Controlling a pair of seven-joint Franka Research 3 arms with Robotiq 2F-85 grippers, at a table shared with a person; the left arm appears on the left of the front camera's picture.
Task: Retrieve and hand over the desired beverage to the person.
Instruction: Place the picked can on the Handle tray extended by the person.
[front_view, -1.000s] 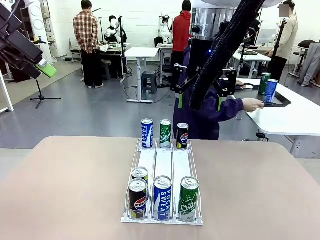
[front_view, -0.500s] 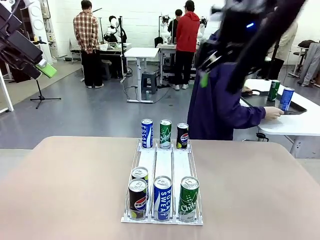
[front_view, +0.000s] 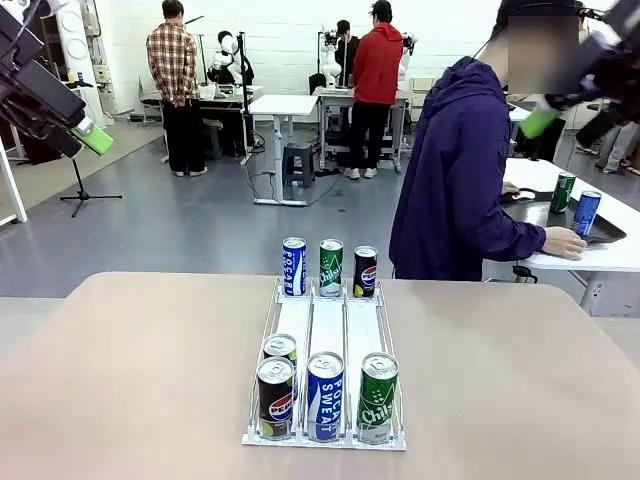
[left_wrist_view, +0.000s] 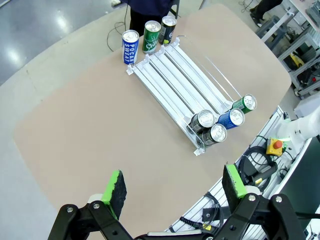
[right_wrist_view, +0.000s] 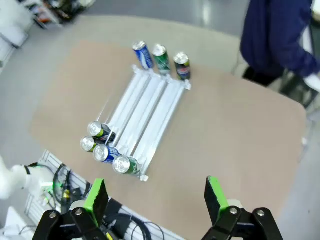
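Swung up and away to the upper right is the right gripper (right_wrist_view: 156, 200), jaws held wide above the table (front_view: 120, 380). Behind it the person (front_view: 455, 180) is turned to a side table. The left gripper (left_wrist_view: 172, 187) is spread wide off to the upper left.

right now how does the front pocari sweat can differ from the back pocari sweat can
The front Pocari Sweat can sits inside the rack, in its middle lane at the near end; the back Pocari Sweat can stands on the table just past the rack's far end, in line with the left lane. The front one is flanked by a Pepsi can and a green Chilsung can; the back one ends its row. Both are blue, upright and unopened-looking.
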